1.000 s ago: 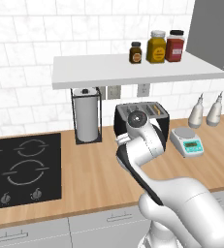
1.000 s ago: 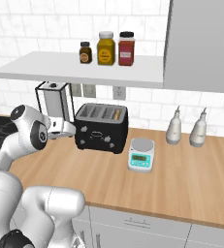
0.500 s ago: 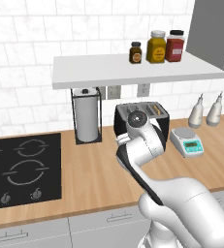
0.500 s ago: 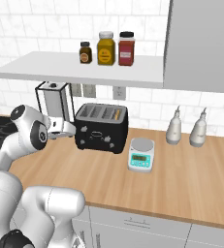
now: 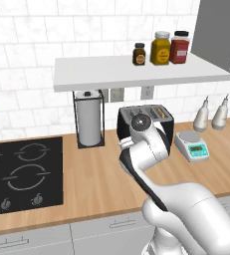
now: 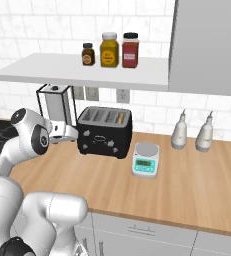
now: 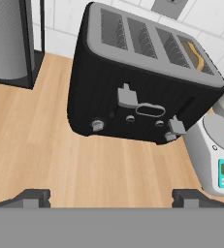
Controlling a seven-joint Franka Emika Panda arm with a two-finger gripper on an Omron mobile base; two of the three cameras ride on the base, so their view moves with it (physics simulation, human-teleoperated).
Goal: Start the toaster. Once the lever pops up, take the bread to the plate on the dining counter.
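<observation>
You are at the first step, starting the black boxy four-slot toaster. Left of it, your two-finger gripper hangs empty, tips wide apart. The tan bread slice sits in its rightmost slot. Next, I judge, press a grey lever down.

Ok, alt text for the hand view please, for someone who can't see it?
A black four-slot toaster sits on a wooden counter, a bread slice in its rightmost slot. The open gripper faces it, short of touching; a white scale stands right.
</observation>
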